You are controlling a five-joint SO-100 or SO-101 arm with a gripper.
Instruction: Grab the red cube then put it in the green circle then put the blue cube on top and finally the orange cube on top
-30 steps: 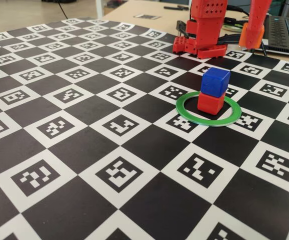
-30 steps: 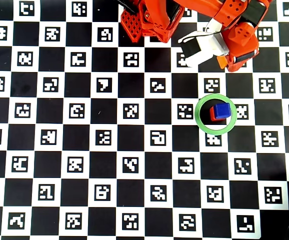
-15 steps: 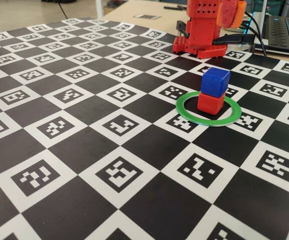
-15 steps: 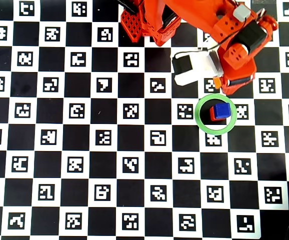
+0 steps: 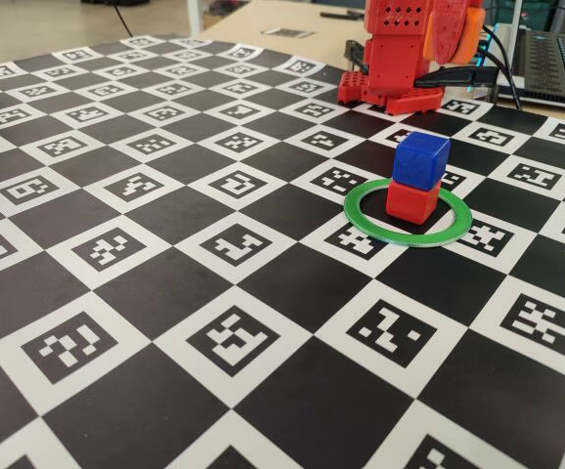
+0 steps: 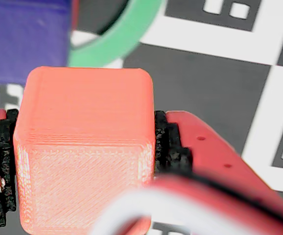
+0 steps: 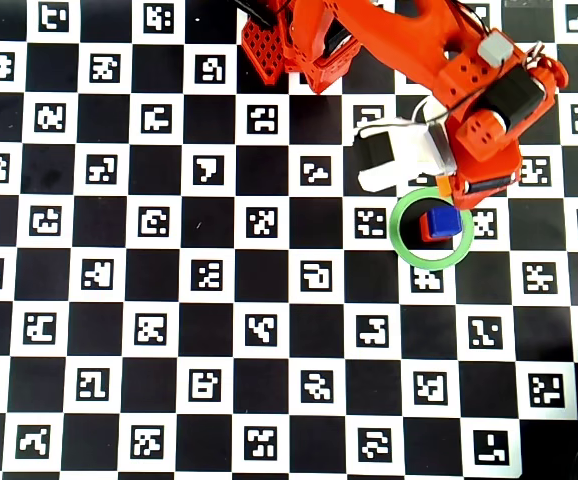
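The blue cube (image 5: 421, 158) sits on the red cube (image 5: 412, 202) inside the green circle (image 5: 361, 217). In the overhead view the blue cube (image 7: 446, 220) covers most of the red cube (image 7: 424, 229), with the green circle (image 7: 400, 236) around them. My gripper (image 7: 445, 188) hangs over the ring's far edge, shut on the orange cube (image 7: 442, 186). In the wrist view the orange cube (image 6: 82, 122) fills the space between the black pads (image 6: 168, 147) of my gripper (image 6: 80, 152). The blue cube (image 6: 24, 39) and part of the green circle (image 6: 117, 36) lie just beyond it.
A black-and-white checkerboard mat with marker squares (image 5: 234, 337) covers the table. The red arm base (image 5: 390, 59) stands at the mat's far edge, with a laptop (image 5: 561, 63) behind on the right. A white wrist camera (image 7: 394, 158) rides beside the gripper.
The arm has swung from the back of the mat toward the stack, carrying the orange cube. In the overhead view it now reaches the ring's far edge. The stack has not moved.
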